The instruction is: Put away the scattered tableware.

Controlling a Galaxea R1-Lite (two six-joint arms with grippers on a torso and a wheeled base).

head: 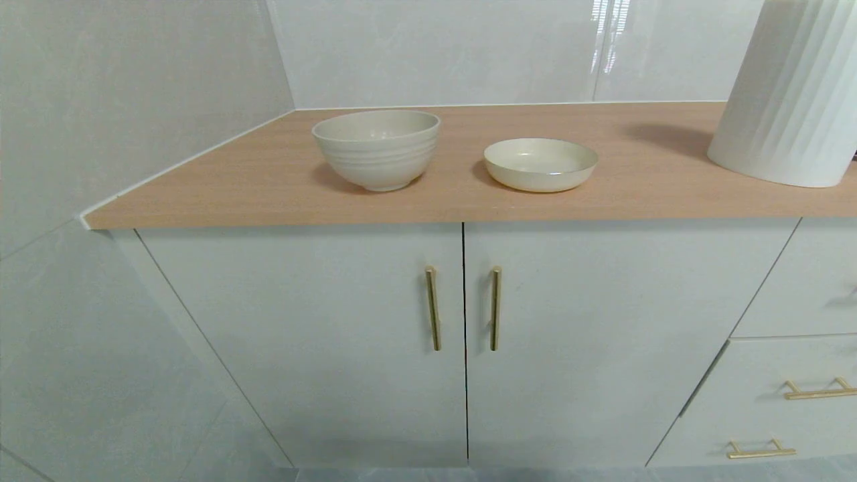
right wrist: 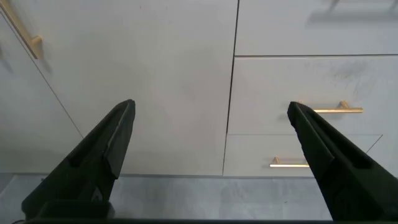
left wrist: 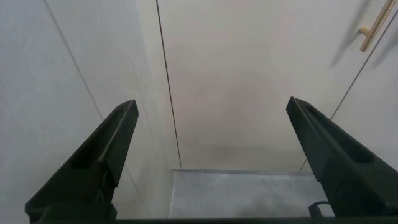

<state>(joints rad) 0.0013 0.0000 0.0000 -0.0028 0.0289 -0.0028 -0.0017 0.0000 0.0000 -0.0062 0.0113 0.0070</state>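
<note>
Two pieces sit out on the wooden worktop (head: 268, 181): a deep ribbed bowl (head: 375, 148) toward the corner on the robot's left, and a shallow dish (head: 540, 163) just beside it on the right, apart from it, both upright and empty. Down low, the left claw (left wrist: 212, 101) hangs spread wide with nothing between its jaws, facing the left cabinet door (head: 301, 335). The right claw (right wrist: 211, 103) is equally spread and empty, facing the drawer fronts (head: 790, 395). Both pieces look rigid, the dish with a slight sheen, so expect it to be slippery under the pads. Whether they're ceramic or lighter plastic I can't tell from here, so treat them as breakable. The bowl's wall is too round to span; best bet is a rim pinch, one finger inside, one outside. The dish sits low with a thin lip, so the same rim pinch applies, from a shallower angle. The doors are shut, brass handles (head: 433, 308) untouched.
</note>
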